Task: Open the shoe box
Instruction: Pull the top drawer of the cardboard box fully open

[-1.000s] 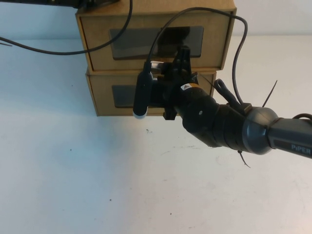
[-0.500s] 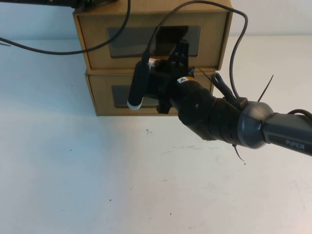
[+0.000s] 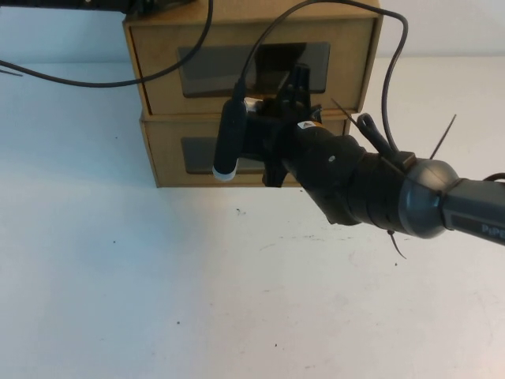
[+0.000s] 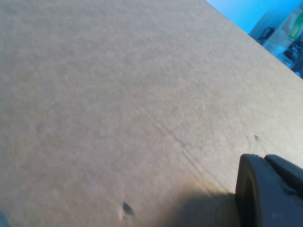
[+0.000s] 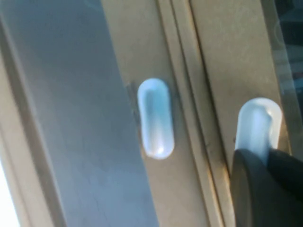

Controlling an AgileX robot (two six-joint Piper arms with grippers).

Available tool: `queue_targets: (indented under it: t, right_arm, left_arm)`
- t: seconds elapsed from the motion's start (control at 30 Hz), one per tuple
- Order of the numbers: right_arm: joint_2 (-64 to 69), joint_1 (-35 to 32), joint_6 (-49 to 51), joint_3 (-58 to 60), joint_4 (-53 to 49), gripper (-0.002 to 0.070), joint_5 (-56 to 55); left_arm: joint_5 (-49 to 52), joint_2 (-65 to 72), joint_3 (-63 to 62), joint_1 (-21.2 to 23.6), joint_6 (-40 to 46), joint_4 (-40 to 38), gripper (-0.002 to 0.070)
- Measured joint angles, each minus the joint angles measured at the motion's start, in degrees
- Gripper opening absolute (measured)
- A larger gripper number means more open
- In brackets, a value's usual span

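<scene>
Since a second ago the right gripper (image 3: 297,83) has pinched narrow and now clamps a pale pull tab (image 5: 258,124) on the front of the upper shoe box (image 3: 158,71), which is stacked on a second box (image 3: 162,162). The left gripper (image 4: 269,191) lies on the upper shoe box's top; its state I cannot tell. A black cable (image 3: 118,81) drapes across that front. The box is brown cardboard with a dark window (image 3: 213,63), its front flush, at the far side of the white table (image 3: 118,276).
</scene>
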Motion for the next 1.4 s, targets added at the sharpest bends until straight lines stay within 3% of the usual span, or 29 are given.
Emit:
queue_targets:
  t: [0.6,1.0,1.4]
  right_arm:
    - [-9.93,9.06,-0.6,14.84,2.38,0.0006,-6.85]
    - [-18.9,18.46,-0.6,25.58,10.55,0.0005,-10.04]
    - [-19.91,19.78,-0.83,28.51,13.8,0.0008,-10.31]
  left_arm:
    - [1.32,1.39,-3.05,-0.42,-2.64,2.32,-0.0004]
    - [-0.02,1.39,-3.05,-0.46,-3.29,2.68,-0.0004]
    - [-0.14,1.39,-3.05,-0.46,-3.54,2.77,-0.0004]
